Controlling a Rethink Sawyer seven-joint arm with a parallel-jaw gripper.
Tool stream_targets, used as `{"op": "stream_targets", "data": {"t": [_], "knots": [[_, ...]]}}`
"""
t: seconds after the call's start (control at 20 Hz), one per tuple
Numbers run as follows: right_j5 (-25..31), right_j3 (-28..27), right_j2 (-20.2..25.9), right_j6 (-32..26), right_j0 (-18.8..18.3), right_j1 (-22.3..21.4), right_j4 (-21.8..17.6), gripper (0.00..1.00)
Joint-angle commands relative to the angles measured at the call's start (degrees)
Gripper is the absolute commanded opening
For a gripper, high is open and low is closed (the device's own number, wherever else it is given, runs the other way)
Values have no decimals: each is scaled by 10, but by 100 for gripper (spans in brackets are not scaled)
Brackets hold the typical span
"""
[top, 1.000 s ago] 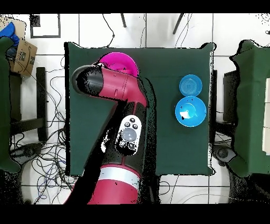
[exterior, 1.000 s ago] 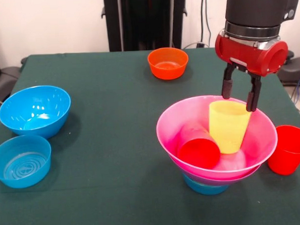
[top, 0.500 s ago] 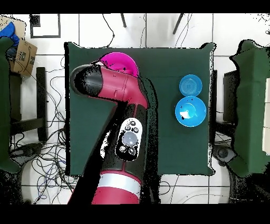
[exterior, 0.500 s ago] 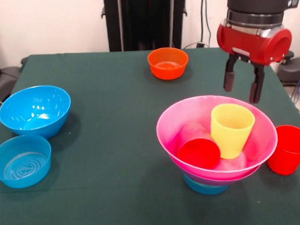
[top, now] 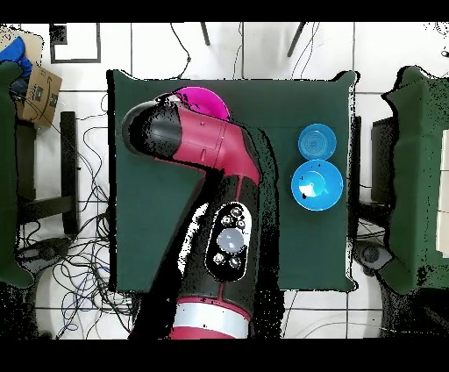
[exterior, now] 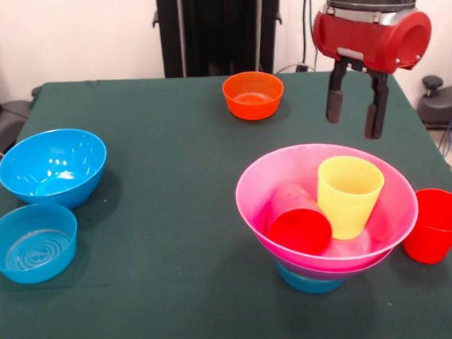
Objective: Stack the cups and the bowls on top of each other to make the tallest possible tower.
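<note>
My gripper (exterior: 353,126) is open and empty, hanging above and behind the big pink bowl (exterior: 251,202). The pink bowl rests on a small blue bowl (exterior: 310,281). A yellow cup (exterior: 349,197) stands upright inside the pink bowl, and a red cup (exterior: 298,229) lies on its side beside it. A second red cup (exterior: 435,226) stands on the table to the right. A small orange bowl (exterior: 253,95) sits at the far middle. In the overhead view the arm (top: 197,145) hides the gripper and most of the pink bowl (top: 210,98). No lime green bowl shows.
Two blue bowls sit at the left in the front view, the larger (exterior: 52,167) behind the smaller (exterior: 31,242). They also show in the overhead view, the larger (top: 317,185) and the smaller (top: 316,140). The green table (exterior: 166,179) lies between them and the pile.
My gripper has risen and drifted slightly left. The yellow cup stays upright in the pink bowl.
</note>
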Motion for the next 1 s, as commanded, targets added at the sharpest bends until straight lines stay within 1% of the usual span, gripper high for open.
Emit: {"op": "stream_targets", "data": {"t": [0.05, 0.25, 0.4, 0.6, 0.7, 1.0], "knots": [[2, 48, 77, -79, -20, 19, -66, 100], [1, 43, 81, -77, -23, 20, -78, 100], [-4, 30, 85, -101, -38, 25, -103, 100], [-17, 16, 122, -160, -89, 36, -137, 100], [-18, 14, 138, -173, -107, 37, -154, 100], [7, 36, 180, -199, -155, 8, -199, 100]]}}
